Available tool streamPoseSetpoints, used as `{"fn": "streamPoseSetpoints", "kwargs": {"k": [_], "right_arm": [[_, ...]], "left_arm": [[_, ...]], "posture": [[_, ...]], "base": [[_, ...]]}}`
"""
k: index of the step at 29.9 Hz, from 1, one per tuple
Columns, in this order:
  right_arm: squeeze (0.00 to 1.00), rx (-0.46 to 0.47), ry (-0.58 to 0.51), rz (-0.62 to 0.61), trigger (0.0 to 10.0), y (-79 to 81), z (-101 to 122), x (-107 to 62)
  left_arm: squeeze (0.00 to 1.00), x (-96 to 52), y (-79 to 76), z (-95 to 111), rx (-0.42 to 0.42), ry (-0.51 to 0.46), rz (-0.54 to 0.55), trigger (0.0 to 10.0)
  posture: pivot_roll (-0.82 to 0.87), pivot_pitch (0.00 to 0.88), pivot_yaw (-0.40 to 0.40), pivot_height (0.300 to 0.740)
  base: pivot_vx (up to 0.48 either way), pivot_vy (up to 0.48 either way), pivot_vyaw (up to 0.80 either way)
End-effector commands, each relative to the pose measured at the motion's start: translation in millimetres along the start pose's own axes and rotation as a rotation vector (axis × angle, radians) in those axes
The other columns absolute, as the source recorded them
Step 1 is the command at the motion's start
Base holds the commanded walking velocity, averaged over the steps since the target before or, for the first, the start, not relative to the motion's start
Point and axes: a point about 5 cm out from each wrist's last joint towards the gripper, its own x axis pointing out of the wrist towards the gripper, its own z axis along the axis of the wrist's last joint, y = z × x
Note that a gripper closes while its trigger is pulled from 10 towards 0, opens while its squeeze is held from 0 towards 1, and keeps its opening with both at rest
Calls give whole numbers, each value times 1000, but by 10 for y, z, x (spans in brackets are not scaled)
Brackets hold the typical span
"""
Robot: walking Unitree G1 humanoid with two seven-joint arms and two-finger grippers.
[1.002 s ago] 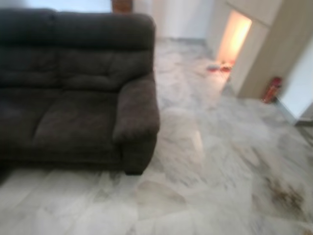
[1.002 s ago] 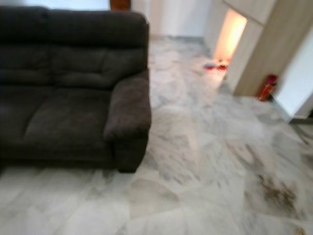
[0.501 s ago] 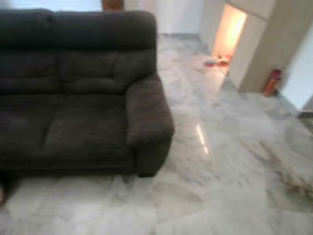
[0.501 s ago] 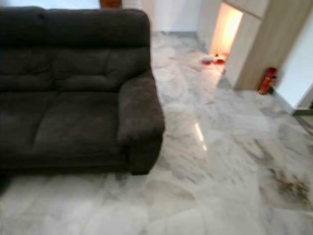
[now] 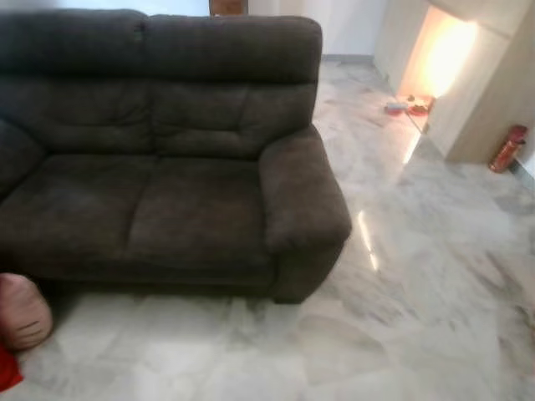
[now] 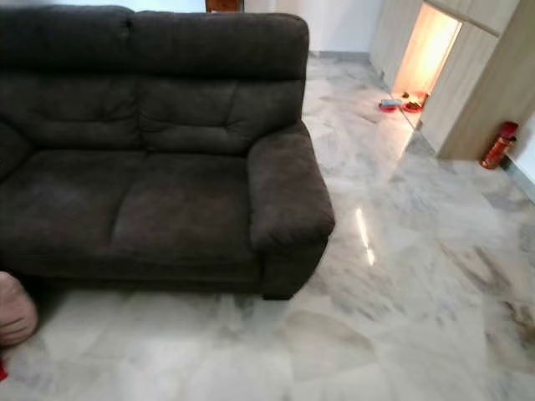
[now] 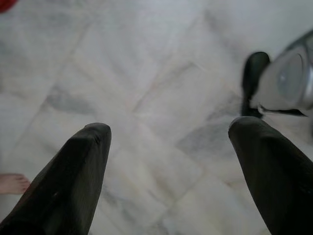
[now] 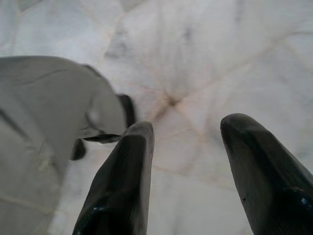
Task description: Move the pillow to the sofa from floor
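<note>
- Hanging over the marble floor (image 7: pixel 146 73), the left pincer (image 7: pixel 168 142) has its two black fingers spread wide, grasping nothing.
- Beside it in the left wrist view stands the robot's own grey leg with a black foot (image 7: pixel 254 78), and a person's bare foot (image 7: pixel 12 183) sits at the picture's edge; a scrap of something red (image 7: pixel 6 4) shows in one corner.
- The right pincer (image 8: pixel 188 147) likewise hangs released over pale marble, fingers apart and empty, with a grey part of the robot's body (image 8: pixel 49 112) alongside.
- In the head views, the pillow (image 5: pixel 23 311), pinkish with dark marks, lies on the floor at the far left edge, just in front of the sofa's base and partly cut off by the frame.
- The dark brown sofa (image 5: pixel 167 159) has two seat cushions, both bare, and a thick armrest (image 5: pixel 303 196) at its right end.
- Further right, a lit doorway (image 6: pixel 426 50) between wooden panels has small red items (image 6: pixel 399 105) on the floor at its threshold.
- A red fire extinguisher (image 6: pixel 496 145) stands against the panel.
- No writing or brand can be read anywhere.
</note>
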Motion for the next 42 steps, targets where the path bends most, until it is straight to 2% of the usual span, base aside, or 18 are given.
{"fn": "streamPoseSetpoints", "kwargs": {"k": [1, 37, 42], "right_arm": [[0, 14, 0, -12, 10000, -33, 0, -6], [0, 13, 1, 2, 10000, -23, -2, -5], [0, -25, 3, 7, 10000, -25, 8, -4]], "left_arm": [[0, -20, -47, -102, -12, 35, -11, 10000], [0, -26, -14, -133, -18, 46, -15, 10000], [0, -27, -13, -136, -17, 47, -16, 10000]], "posture": [[71, 0, -11, 740], [72, 0, -14, 740], [71, 0, -14, 740]], "base": [[0, 382, 0], [0, 356, 0], [0, 338, 90]]}}
